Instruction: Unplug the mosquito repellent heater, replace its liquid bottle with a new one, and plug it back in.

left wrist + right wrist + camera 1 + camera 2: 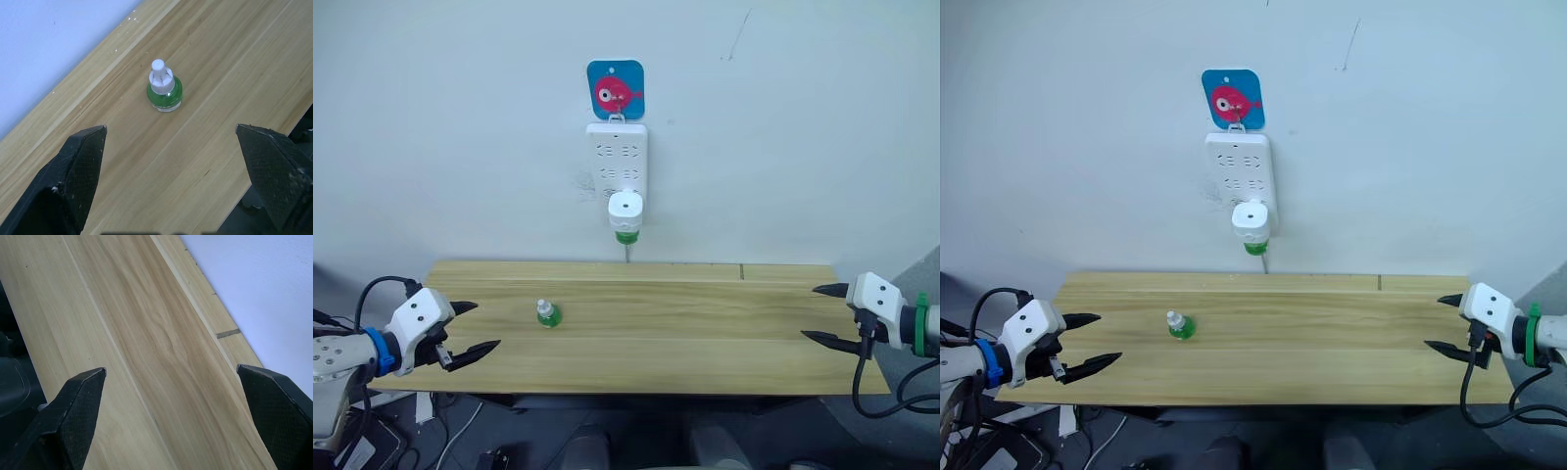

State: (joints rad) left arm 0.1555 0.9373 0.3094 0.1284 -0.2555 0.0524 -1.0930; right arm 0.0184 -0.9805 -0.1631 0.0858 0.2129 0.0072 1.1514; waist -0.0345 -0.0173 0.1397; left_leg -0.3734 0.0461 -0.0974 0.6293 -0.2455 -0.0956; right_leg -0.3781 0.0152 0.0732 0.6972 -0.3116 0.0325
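The white mosquito repellent heater (625,210) is plugged into the bottom of a white power strip (617,162) on the wall, with a green liquid bottle (626,235) screwed in beneath it. A second green bottle with a white cap (547,313) (164,89) stands upright on the wooden table (705,323), left of centre. My left gripper (470,328) hovers open at the table's left end, pointing toward that bottle from a distance. At the right end my right gripper (824,315) is open over bare wood.
A blue sticker with a pink fish (616,89) holds the hook above the power strip. A thin cord (627,252) drops from the strip behind the table. The table's front edge (656,390) is close to both grippers.
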